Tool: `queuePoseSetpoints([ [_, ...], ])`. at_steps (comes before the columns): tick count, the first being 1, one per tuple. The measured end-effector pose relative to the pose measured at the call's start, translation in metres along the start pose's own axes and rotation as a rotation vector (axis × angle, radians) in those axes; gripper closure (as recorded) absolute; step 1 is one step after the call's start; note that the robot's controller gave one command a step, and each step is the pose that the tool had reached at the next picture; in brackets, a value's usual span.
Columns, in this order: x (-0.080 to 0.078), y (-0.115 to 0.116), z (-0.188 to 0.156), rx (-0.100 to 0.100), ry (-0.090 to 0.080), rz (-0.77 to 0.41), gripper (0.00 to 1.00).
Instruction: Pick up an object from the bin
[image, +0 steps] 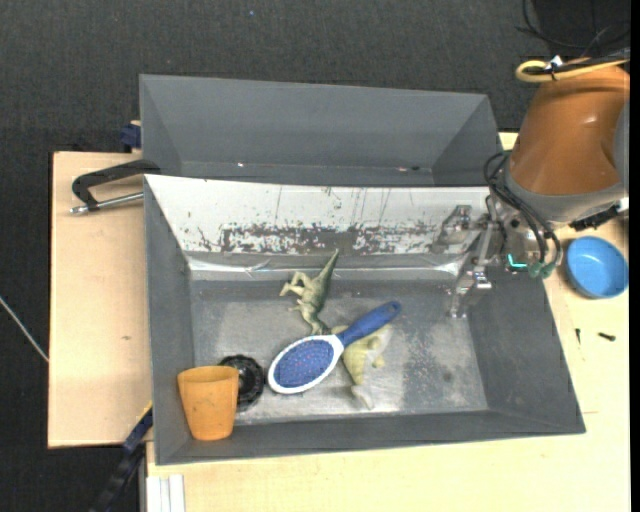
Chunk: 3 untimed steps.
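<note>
My gripper (468, 284) hangs at the bin's right side, close to the right wall and above the floor, with nothing seen in it. The nearest loose thing is a blue hairbrush (318, 356), lying left of the gripper on the bin floor, its handle pointing up-right toward the gripper. A pale yellow-green toy dinosaur (362, 366) lies on its side just under the brush handle. A green toy dinosaur (314, 289) lies on its side behind the brush, near the back wall.
An orange cup (208, 401) lies on its side in the front left corner. A black round object (246, 376) lies between it and the brush head. The arm's orange cover sits above the bin's right rim.
</note>
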<state>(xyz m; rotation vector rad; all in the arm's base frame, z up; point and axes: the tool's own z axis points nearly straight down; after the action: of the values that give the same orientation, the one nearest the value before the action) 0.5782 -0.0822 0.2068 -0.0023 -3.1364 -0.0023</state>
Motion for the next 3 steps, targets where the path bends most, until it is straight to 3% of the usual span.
queuePoseSetpoints([
  [1,0.0584,0.0229,0.1351,0.004,-0.015,-0.258,0.00],
  [2,0.0584,0.0237,0.1336,0.003,-0.012,-0.261,1.00],
  [3,0.0597,0.0235,0.1347,0.003,-0.008,-0.261,0.00],
])
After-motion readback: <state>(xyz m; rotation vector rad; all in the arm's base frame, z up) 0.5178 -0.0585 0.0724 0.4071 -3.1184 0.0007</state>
